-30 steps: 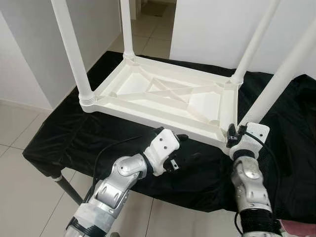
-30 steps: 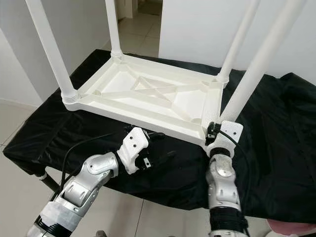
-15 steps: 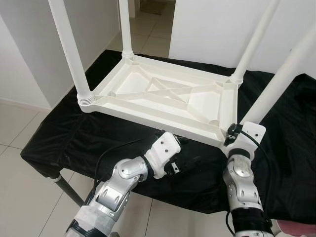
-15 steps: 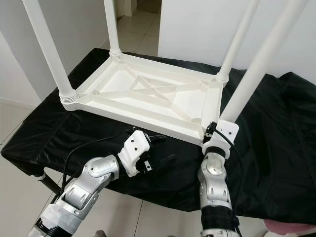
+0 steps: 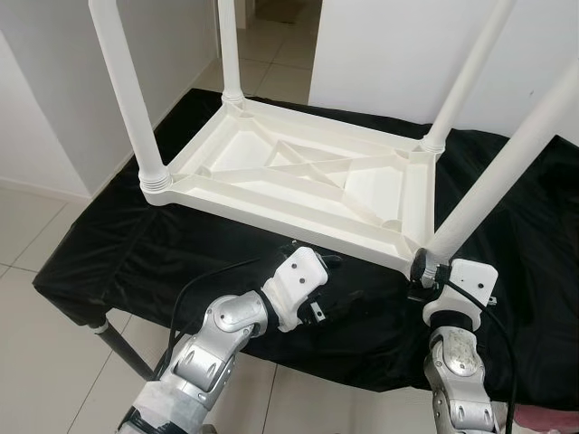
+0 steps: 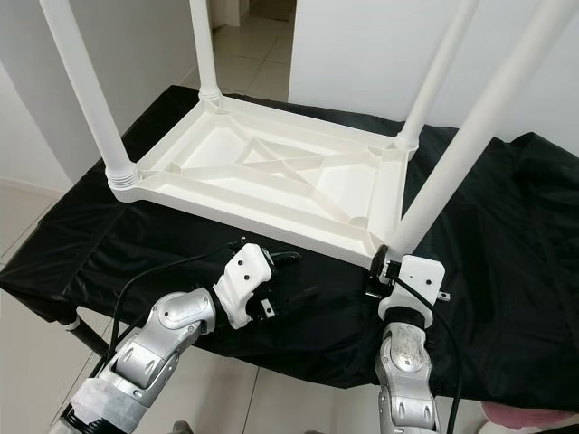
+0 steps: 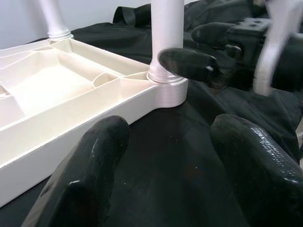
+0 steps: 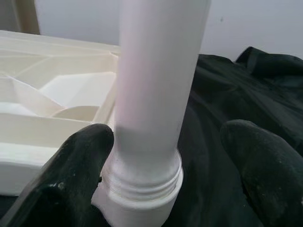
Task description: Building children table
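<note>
The upturned white plastic children's table (image 5: 308,185) lies on the black-draped tabletop (image 5: 136,258). Right claw (image 8: 165,179) stands apart around the near-right white leg (image 5: 488,185); left claw (image 7: 170,161) open. Next: tightening the leg

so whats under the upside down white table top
The white table top lies upside down on a black cloth spread over a stand; one dark leg shows below the near left corner. What the cloth covers cannot be seen.
</note>
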`<state>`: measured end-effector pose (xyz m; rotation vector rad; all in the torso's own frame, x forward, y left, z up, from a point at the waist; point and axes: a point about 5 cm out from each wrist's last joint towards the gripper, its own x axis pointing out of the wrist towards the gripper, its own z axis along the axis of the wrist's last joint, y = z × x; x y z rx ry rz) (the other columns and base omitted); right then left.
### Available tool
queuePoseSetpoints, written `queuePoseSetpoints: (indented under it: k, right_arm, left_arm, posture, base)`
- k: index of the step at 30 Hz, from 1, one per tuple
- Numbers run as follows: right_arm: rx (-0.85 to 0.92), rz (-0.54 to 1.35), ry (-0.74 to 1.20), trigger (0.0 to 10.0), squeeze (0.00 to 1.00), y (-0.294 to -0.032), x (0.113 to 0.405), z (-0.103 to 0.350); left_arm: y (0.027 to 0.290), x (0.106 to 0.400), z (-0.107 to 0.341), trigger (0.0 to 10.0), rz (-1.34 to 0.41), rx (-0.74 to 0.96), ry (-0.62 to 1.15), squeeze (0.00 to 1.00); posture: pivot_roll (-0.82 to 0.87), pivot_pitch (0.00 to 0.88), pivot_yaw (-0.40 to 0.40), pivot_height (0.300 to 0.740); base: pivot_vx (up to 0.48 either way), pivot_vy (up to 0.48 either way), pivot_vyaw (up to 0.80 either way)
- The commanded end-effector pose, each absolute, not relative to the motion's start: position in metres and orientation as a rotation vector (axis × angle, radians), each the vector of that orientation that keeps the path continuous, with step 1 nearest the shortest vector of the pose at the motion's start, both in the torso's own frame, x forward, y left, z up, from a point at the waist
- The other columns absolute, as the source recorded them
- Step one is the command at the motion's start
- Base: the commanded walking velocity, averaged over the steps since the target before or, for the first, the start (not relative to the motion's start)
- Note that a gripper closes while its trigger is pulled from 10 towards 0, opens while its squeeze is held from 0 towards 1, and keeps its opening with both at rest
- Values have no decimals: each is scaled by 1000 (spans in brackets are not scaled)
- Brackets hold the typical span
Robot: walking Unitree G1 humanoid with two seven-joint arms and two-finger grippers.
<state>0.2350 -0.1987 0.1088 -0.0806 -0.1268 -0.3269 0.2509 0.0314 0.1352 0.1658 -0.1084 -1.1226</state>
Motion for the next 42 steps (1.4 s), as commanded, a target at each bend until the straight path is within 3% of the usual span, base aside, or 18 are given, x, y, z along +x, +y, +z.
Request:
queuePoseSetpoints:
  k: [1, 14, 24, 34, 42]
  right_arm:
    - [-80, -289, -105, 10000, 0, -193, 229, 103]
    - [-52, -111, -99, 10000, 0, -173, 230, 101]
    - [32, 27, -132, 10000, 0, -152, 254, 114]
    - [32, -21, -169, 10000, 0, -163, 270, 123]
    - [30, -99, -175, 10000, 0, -175, 270, 122]
  left_arm:
    - [35, 250, 135, 10000, -1113, 168, -108, 0]
    - [49, 252, 136, 10000, -1079, 179, -93, 0]
    - [78, 260, 134, 10000, -1047, 331, -68, 0]
    - [120, 305, 142, 10000, -909, 455, -47, 0]
    - [121, 336, 151, 10000, -867, 485, -53, 0]
  posture:
    - [-64, 0, -61, 740]
    - [-63, 0, -60, 740]
    - [-41, 0, -70, 740]
    - [-31, 0, -67, 740]
    - [-52, 0, -39, 740]
  base:
    - [0, 0, 0]
    - [0, 0, 0]
    - [0, 0, 0]
    - [0, 0, 0]
    - [0, 0, 0]
